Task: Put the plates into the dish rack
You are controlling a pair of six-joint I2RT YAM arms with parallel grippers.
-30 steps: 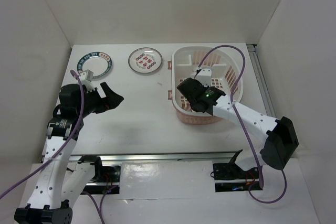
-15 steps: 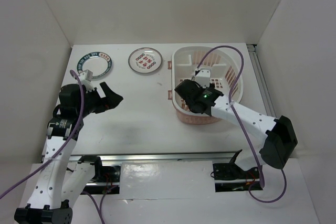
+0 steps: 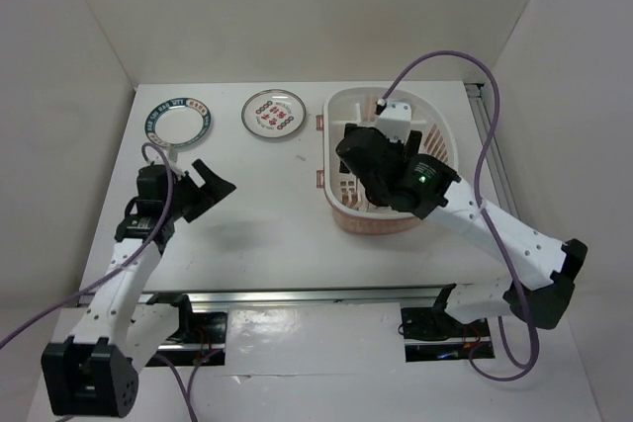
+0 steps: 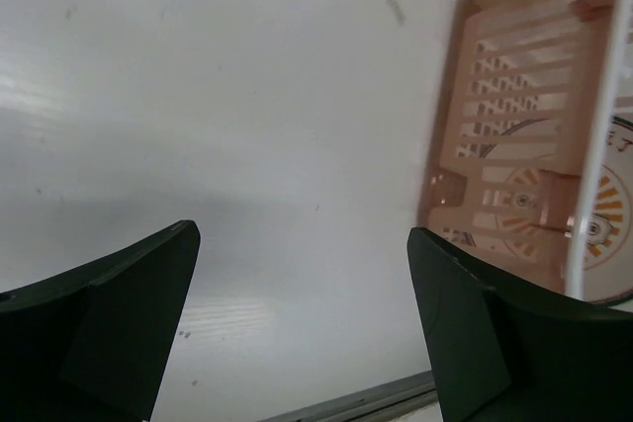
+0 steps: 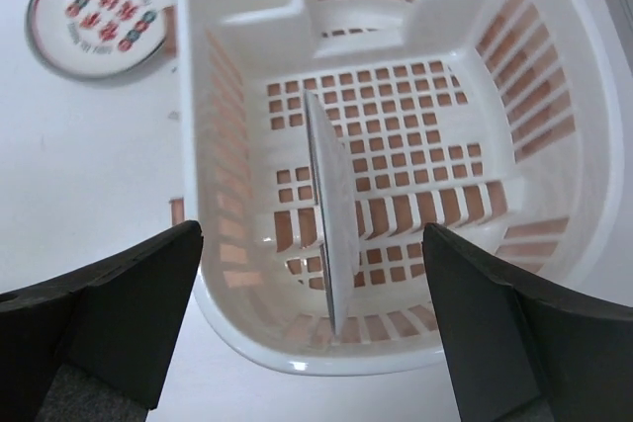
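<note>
The dish rack (image 3: 371, 224) stands on the right half of the worktop (image 3: 267, 214). One plate (image 5: 326, 214) stands on edge inside it, upright on the grid bottom, left of centre. Through the slotted wall, the left wrist view shows its orange sunburst pattern. The right fingers (image 5: 109, 313) hang above the rack, spread wide on either side of the plate and clear of it. The left fingers (image 4: 109, 313) are likewise apart and empty, over the worktop left of the rack. The red-motif plate (image 3: 275, 114) and the green-rimmed plate (image 3: 178, 122) lie flat near the far edge, left of the rack.
</note>
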